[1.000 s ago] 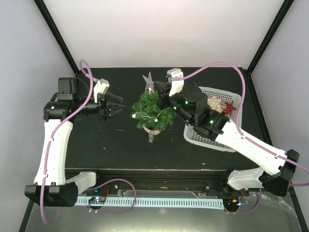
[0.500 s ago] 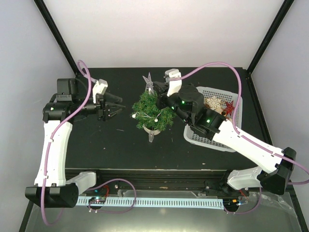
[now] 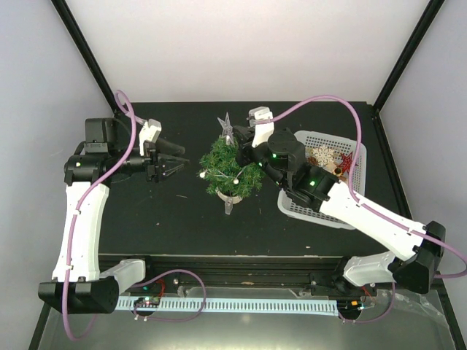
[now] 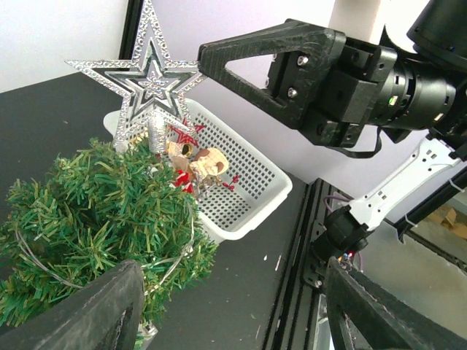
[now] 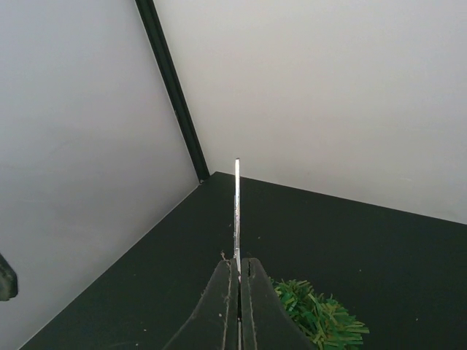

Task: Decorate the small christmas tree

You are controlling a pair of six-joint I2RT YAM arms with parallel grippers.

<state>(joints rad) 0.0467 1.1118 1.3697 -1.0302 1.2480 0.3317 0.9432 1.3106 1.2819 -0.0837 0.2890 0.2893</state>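
- The two arm bases sit on a metal rail (image 3: 241,281) along the near edge of the black table (image 3: 146,226), and a wide band of bare tabletop lies between this edge and the tree
- The left arm rises from the near-left corner, runs up the left side and bends at the elbow so that its forearm lies level, pointing right
- The left gripper (image 3: 172,162) has its jaws spread with nothing between them; it faces the tree from the left, and a strip of bare table separates the two
- The small christmas tree (image 3: 232,171) stands upright on its white pot (image 3: 230,197) about mid-table, with thin silver wire threaded through its branches
- A white mesh basket (image 3: 315,213) sits just right of the tree, close to the table's right edge; in it lie a white snowflake (image 3: 323,154) and a red star ornament (image 3: 347,162)
- The right arm reaches diagonally from the near-right corner, its forearm passing over the basket, wrist turned toward the far side of the tree
- The right gripper (image 3: 233,135) is pressed together, pinching one side point of a silver star topper (image 3: 225,124)
- The star stands upright with its stem at the treetop; whether the stem is seated cannot be told
- In the right wrist view the star shows edge-on as a thin silver line rising from between the closed fingertips (image 5: 228,292)
- Beyond the tree, bare table runs to the far wall, with black frame posts (image 3: 84,51) at the far corners
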